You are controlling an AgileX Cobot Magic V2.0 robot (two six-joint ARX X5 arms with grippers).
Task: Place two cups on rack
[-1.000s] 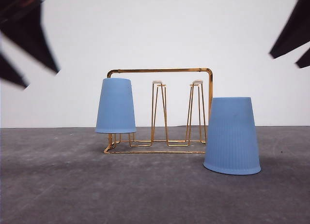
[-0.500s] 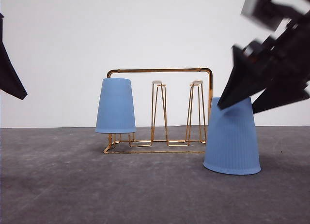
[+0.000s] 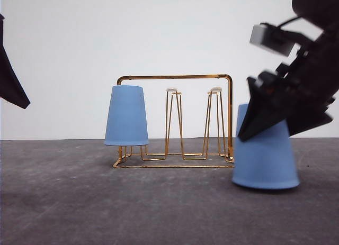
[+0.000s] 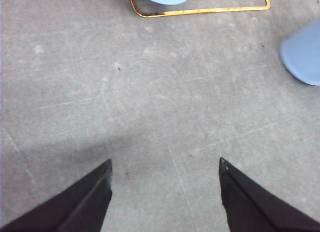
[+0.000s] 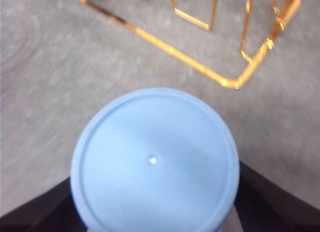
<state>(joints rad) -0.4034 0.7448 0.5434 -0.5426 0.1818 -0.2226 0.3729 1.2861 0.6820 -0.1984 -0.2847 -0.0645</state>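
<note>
The cups are apart: one light blue ribbed cup (image 3: 126, 116) hangs upside down on the leftmost prongs of the gold wire rack (image 3: 175, 120), which stands toward the back of the grey worktop (image 3: 106, 202), near its middle. At the far left, the left gripper (image 4: 165, 192) hangs above bare worktop, its jaws spread wide with nothing between them. The rack's middle and right prongs, white-tipped, are bare. Just right of the rack's base, the second cup (image 3: 265, 152) is held upside down, just lifting off the worktop. The right gripper (image 5: 152, 212) straddles it, a dark finger on each side.
</note>
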